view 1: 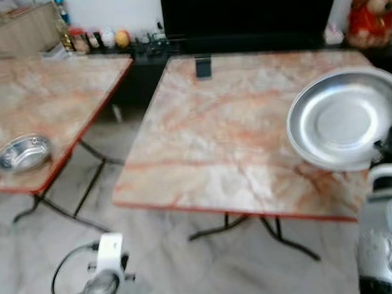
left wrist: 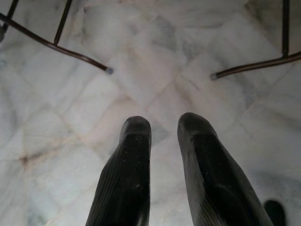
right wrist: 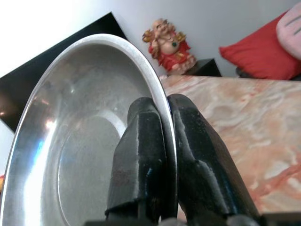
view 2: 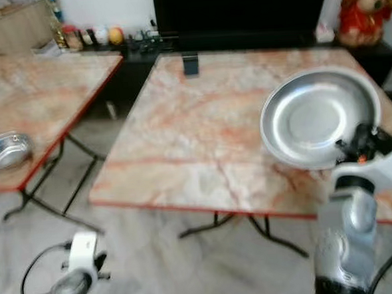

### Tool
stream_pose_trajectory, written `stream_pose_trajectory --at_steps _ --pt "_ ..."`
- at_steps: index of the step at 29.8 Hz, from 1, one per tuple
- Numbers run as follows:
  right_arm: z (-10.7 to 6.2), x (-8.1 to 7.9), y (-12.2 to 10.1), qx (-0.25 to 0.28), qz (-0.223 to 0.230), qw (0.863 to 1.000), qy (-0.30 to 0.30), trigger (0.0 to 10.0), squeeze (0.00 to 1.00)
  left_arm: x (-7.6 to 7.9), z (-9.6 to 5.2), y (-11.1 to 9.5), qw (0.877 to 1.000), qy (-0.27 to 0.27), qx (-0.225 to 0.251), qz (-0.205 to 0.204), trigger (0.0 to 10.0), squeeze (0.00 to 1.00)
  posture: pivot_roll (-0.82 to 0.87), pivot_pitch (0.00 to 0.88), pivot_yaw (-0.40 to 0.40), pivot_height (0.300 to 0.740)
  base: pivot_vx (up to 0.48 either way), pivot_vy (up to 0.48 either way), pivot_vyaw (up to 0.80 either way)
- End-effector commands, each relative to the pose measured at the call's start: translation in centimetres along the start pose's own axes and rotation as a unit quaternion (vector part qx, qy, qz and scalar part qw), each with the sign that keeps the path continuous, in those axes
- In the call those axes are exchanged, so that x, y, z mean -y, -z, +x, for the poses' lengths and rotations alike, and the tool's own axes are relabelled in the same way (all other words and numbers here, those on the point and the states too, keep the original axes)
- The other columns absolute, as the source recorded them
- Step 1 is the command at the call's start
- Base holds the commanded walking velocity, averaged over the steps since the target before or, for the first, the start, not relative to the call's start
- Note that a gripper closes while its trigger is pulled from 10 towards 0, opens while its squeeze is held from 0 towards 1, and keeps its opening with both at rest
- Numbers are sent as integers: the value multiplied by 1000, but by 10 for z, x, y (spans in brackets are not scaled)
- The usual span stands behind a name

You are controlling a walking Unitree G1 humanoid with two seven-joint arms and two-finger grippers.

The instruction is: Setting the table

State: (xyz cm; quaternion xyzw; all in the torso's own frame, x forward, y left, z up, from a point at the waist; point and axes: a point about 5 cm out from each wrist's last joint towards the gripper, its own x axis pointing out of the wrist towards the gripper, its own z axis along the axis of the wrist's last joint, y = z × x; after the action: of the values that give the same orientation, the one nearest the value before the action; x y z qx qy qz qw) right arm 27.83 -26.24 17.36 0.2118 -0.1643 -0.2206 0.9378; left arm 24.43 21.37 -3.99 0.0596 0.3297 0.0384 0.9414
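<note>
Round steel plate tilts, hollow face toward the robot, rim pinched between the right gripper's closed jaws. Left gripper hangs slightly parted over marble floor.

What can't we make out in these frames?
- Small items on the dark shelf: head views, too blurred and small to identify.
- Whether the steel plate touches the table: right pincer grips its rim; contact not readable.
- Small dark object at the table's far edge: too blurred to name.
- Steel bowl contents: too small.
- Left pincer: open, over marble floor.
</note>
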Motion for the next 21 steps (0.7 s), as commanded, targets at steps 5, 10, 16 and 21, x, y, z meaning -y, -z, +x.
stream_pose_trajectory --at_steps 5,10,16,21 --pt "0 -4 -1 -1 0 1000 -10 10000 0 -3 -1 6 1000 -6 -11 -1 10000 0 -23 0 24 740 0 0 0" --pt "-1 -6 2 -11 1 1000 -19 10000 0 -3 -2 6 1000 -6 -13 -5 10000 0 -23 0 24 740 0 0 0" --pt "-1 -6 2 -13 2 1000 -18 10000 0 -4 -1 6 1000 -8 -13 -4 10000 0 -24 0 27 740 0 0 0" --pt "0 -4 2 -12 0 1000 -13 10000 0 -4 -1 6 1000 -7 -14 -4 10000 0 -25 0 27 740 151 0 0"
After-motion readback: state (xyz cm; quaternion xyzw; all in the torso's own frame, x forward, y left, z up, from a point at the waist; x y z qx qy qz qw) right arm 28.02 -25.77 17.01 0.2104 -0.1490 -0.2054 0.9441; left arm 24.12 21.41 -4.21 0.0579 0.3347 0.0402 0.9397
